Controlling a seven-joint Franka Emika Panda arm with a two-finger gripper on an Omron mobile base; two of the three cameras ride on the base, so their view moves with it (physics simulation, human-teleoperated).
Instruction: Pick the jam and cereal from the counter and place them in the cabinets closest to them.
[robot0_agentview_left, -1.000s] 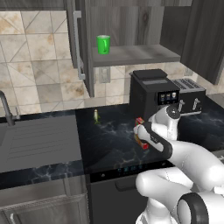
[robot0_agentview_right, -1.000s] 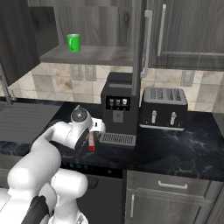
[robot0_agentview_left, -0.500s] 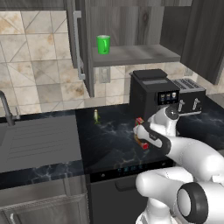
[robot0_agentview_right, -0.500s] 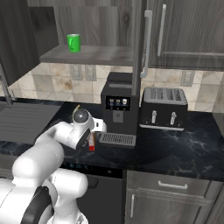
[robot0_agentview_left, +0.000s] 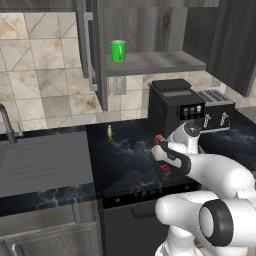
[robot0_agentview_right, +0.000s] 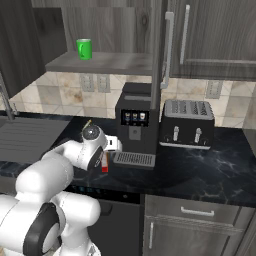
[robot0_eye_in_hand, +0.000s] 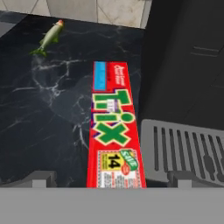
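- Up close, the hand view shows the cereal (robot0_eye_in_hand: 116, 135) as a narrow red face with green and yellow "Trix" lettering, a blue patch at one end and a yellow "14" panel at the other; both base views give no more than a red sliver of it beside the arm (robot0_agentview_left: 162, 166) (robot0_agentview_right: 104, 162).
- It stands on the black veined desk (robot0_eye_in_hand: 48, 122), touching or just beside the grey drip grille of the coffee machine (robot0_eye_in_hand: 183, 87), toward the front edge of the desk.
- Either side of the box, the gripper (robot0_eye_in_hand: 111, 178) has its two dark fingertips (robot0_eye_in_hand: 39, 178) spread wide, holding nothing.
- Also on the desk, a small green, fish-like thing (robot0_eye_in_hand: 49, 38) lies toward the back edge; the left base view shows it as a tiny upright speck (robot0_agentview_left: 109, 132).
- Farther out, the base views take in a green cup (robot0_agentview_left: 118, 51) on the shelf of the open cabinets (robot0_agentview_left: 165, 62), a toaster (robot0_agentview_right: 186, 124) beside the coffee machine, and the sink (robot0_agentview_left: 40, 160) at the desk's left end.
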